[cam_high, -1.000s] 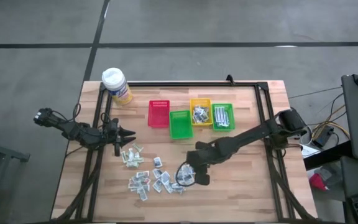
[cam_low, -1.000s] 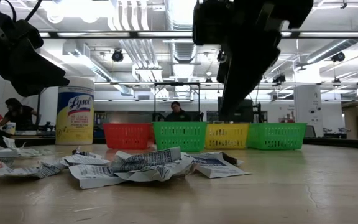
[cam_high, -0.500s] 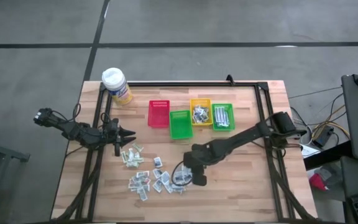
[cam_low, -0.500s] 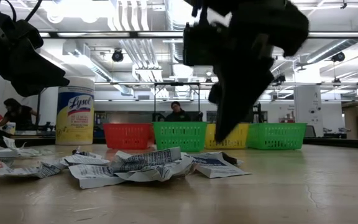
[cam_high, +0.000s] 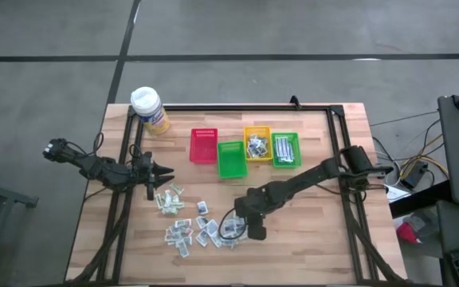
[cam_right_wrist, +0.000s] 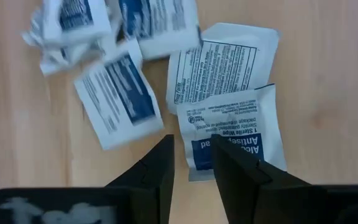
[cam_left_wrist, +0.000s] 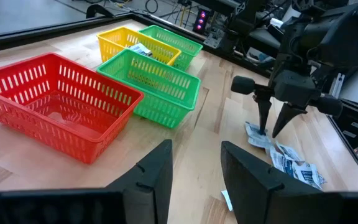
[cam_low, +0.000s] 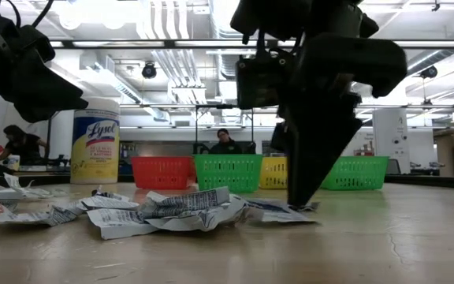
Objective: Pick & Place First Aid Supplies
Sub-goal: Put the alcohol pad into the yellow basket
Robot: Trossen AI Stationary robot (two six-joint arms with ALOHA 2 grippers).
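From above, the right gripper (cam_high: pixel 245 226) reaches down at the scattered white blue-striped first aid packets (cam_high: pixel 188 228) near the wooden bench's (cam_high: pixel 317 247) front edge; the left gripper (cam_high: pixel 162 171) waits open by the left edge. Its wrist view shows parted fingers straddling one packet (cam_right_wrist: pixel 235 134), probably not yet pinched.
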